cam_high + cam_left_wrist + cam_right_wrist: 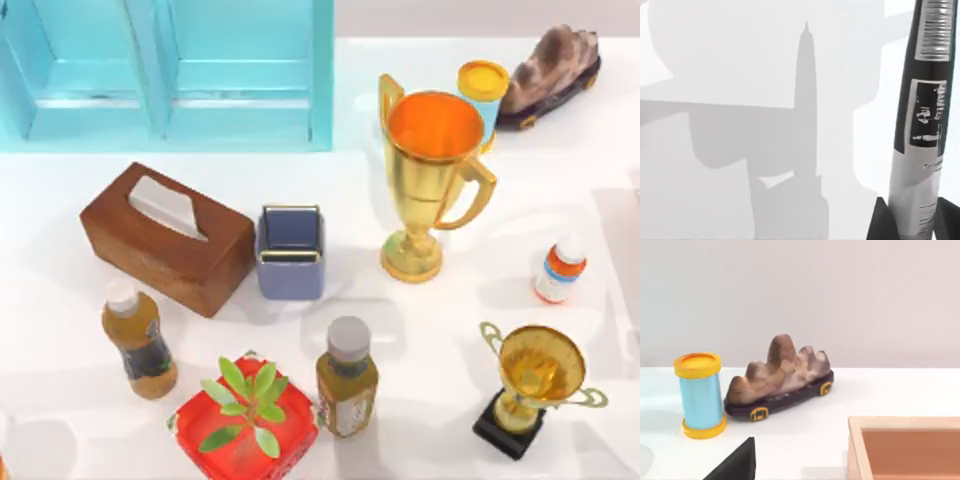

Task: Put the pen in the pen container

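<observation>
The pen [925, 115], black above and silver below with a printed label, stands upright between the dark fingers of my left gripper [915, 222], which is shut on it above the white table; its shadow falls on the tabletop. The pen container [290, 252], a small slate-blue box with a gold-trimmed rim and an inner divider, stands near the table's middle, just right of the tissue box. A dark corner of my right gripper [735, 464] shows low in the right wrist view, facing the back right of the table.
A wooden tissue box [165, 238] sits left of the container and a tall gold trophy [432, 170] right of it. Two tea bottles [140, 340] [347, 378], a red plant pot [245, 425], a small trophy [535, 385], a pill bottle [560, 270], a light-blue cylinder [700, 395], a rock ornament [780, 375], a wooden tray [905, 447].
</observation>
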Motion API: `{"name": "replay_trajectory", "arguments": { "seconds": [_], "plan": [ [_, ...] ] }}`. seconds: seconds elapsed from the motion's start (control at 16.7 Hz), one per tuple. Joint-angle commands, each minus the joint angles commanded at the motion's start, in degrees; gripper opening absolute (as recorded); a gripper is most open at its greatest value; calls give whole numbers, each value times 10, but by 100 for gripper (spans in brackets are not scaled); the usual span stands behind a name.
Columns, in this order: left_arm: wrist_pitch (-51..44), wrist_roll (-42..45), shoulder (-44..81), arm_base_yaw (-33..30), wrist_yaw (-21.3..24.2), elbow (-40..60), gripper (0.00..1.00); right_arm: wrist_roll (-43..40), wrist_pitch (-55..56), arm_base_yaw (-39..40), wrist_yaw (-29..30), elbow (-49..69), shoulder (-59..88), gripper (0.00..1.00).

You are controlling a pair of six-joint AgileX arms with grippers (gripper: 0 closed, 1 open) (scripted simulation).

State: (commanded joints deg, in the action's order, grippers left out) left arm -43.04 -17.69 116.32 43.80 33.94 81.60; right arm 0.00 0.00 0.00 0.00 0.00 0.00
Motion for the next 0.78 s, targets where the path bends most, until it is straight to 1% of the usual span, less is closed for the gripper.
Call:
{"name": "replay_trajectory", "arguments": {
  "seconds": [0.24,0.42,0.54,0.78],
  "plan": [
    [-119,64,-98,57,9,-19,0,0,0,0,0,0,0,100],
    [-180,105,-162,87,19,-33,0,0,0,0,0,0,0,100],
    [-202,121,-183,95,24,-45,0,0,0,0,0,0,0,100],
    [-205,123,-186,96,25,-48,0,0,0,0,0,0,0,100]
  ]
}}
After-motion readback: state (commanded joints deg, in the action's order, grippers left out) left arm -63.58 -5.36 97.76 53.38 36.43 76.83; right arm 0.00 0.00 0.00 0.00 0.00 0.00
